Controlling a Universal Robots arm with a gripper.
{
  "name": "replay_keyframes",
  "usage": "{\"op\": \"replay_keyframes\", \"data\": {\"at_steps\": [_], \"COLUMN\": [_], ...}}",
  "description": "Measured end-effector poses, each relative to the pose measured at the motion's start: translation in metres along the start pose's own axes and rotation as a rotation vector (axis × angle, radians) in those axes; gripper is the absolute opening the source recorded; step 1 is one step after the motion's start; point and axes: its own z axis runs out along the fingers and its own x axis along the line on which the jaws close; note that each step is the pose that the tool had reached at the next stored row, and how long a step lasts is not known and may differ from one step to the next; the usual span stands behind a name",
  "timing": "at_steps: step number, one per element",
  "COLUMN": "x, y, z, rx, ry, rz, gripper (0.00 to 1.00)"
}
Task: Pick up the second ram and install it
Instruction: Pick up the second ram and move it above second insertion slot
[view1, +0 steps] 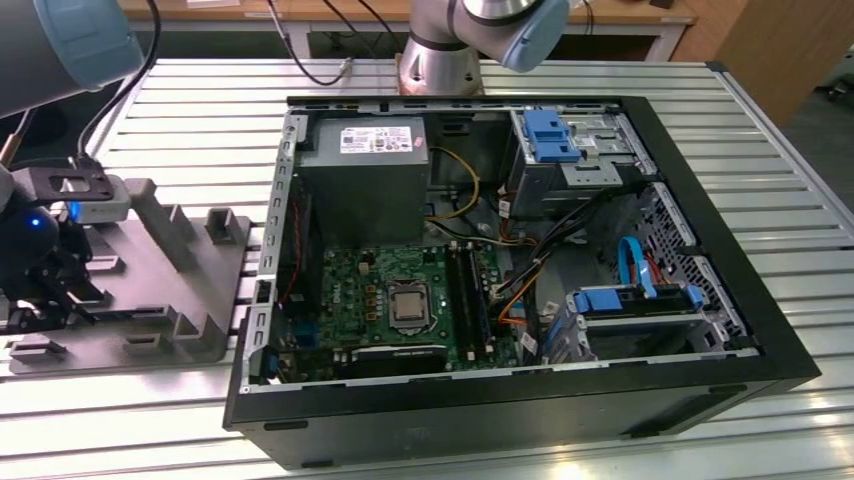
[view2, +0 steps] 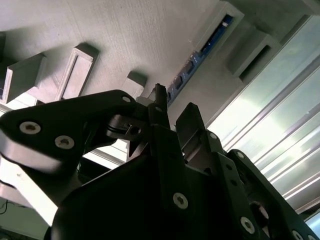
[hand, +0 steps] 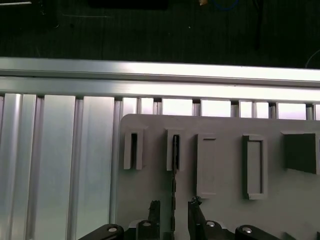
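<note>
Two parted, empty fingers (hand: 196, 212) straddle the memory stick (hand: 175, 150), stood on edge near the holder's (hand: 220, 125) corner, presumably for pinching.

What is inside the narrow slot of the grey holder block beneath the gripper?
The second ram stands on edge in the holder block. Its upper edge shows in both wrist views, but the slot walls cover its lower part. The open gripper hangs over it.

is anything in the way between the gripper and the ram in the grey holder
Nothing visible. In the first wrist view the second ram stands on edge in a slot of the grey holder, and the open gripper is lined up with it, one finger to each side.
</note>
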Motion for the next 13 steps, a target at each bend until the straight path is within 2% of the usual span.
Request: {"op": "replay_keyframes", "data": {"at_steps": [6, 13], "x": [-0.0016, -0.0016], "y": [0.0042, 0.0042], "z": [0.0066, 0.0070], "rx": [0.0000, -0.0001], "ry": [0.0000, 0.0002], "rz": [0.000, 0.000], "gripper": [0.36, 0.36]}}
